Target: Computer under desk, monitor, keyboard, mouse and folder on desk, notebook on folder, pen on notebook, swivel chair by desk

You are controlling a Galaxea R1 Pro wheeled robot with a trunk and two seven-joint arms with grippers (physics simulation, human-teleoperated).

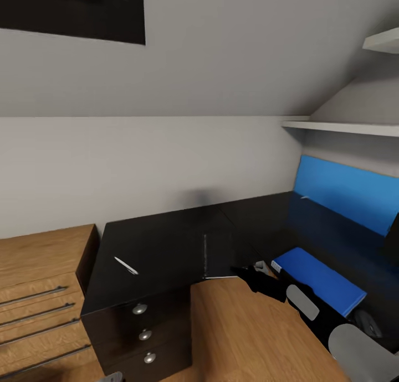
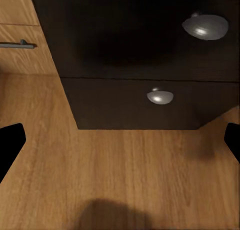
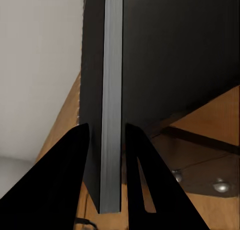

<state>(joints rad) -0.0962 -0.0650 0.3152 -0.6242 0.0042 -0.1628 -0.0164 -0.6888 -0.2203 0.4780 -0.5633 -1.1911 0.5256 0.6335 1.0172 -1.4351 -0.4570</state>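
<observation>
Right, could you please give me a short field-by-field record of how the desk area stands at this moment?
desk: black top, three drawers with silver knobs
pen: lying on the desk top, towards its left end
folder: blue, flat, by the desk's right wing
right hand: fingers tight on either side of a thin grey edge, apparently the notebook's
left hand: open, holding nothing, over wooden floor in front of the drawers
wooden drawer unit: beside the desk's left end
</observation>
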